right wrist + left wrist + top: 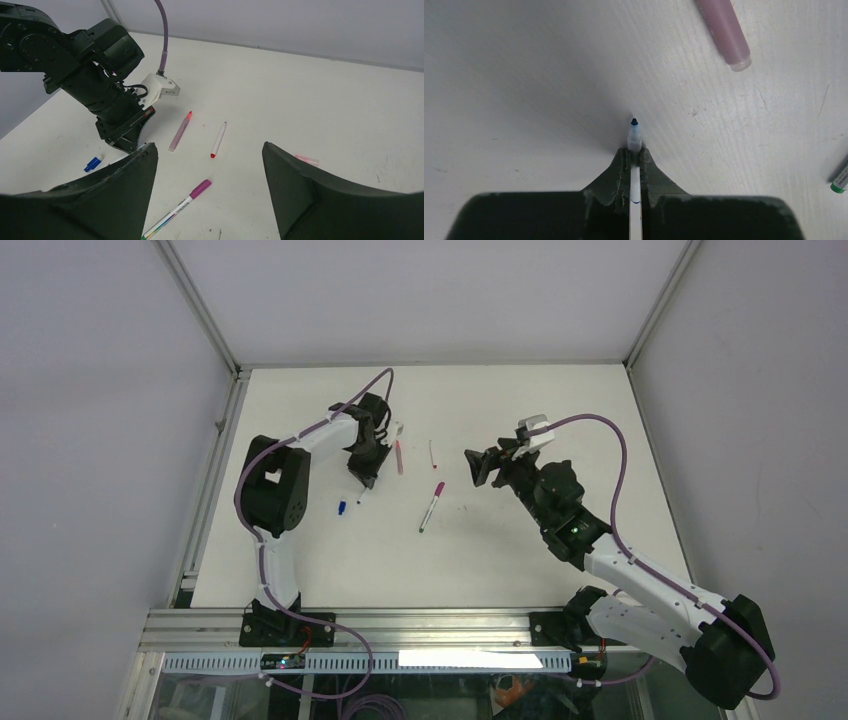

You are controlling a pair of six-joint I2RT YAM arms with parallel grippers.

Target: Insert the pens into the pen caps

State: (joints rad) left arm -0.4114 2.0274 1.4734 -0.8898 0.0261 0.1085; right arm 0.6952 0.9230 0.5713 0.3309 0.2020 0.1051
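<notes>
on the left of the white counter [520, 540] a small blue plastic cap [342, 507] with a pale end lies on its side, by itself. just to its right the left arm [300, 445] reaches down over the counter. the left jaws are clenched on a slim white pen with a blue tip [634, 137]. the wrist view shows the barrel pinched between the two dark fingers, with the tip sticking out past them toward the counter. whether the tip touches the surface cannot be told. the blue cap and this pen are near each other but apart.

right of the left jaws a translucent pinkish pen with a red end [399, 457] lies flat on the counter, uncapped. beside it, a little further right and not touching it, lies a thin white pen with a red tip [218, 140], also bare. nearer the arm bases, between the two arms, a white pen wearing a magenta cap [431, 506] lies at a slant, its cap end pointing away from the bases and its other end green.

further right the right arm [640, 575] stretches in from the near right corner. the right jaws are released, spread wide and grasping nothing, hanging above the counter and facing the pens. in the right wrist view a short pale pink cap [306, 160] lies on the counter just behind the right-hand finger, well apart from every pen.
</notes>
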